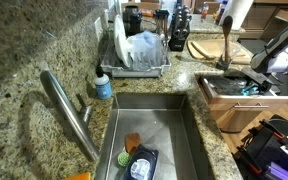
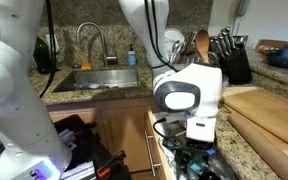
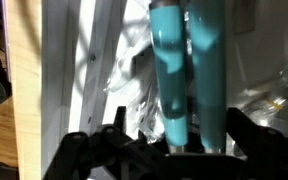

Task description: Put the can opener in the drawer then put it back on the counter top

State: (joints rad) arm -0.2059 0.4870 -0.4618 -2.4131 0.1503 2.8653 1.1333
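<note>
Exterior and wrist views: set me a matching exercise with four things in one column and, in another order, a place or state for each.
Things:
1. can opener
2. soap bottle
3. dish rack
4. gripper

Places or states:
A. open, straddling the teal handles
B. lying in the drawer
C. standing on the counter top at the corner of the sink, by the faucet
D. past the sink's far end

Pairs: 1-B, 2-C, 3-D, 4-A
</note>
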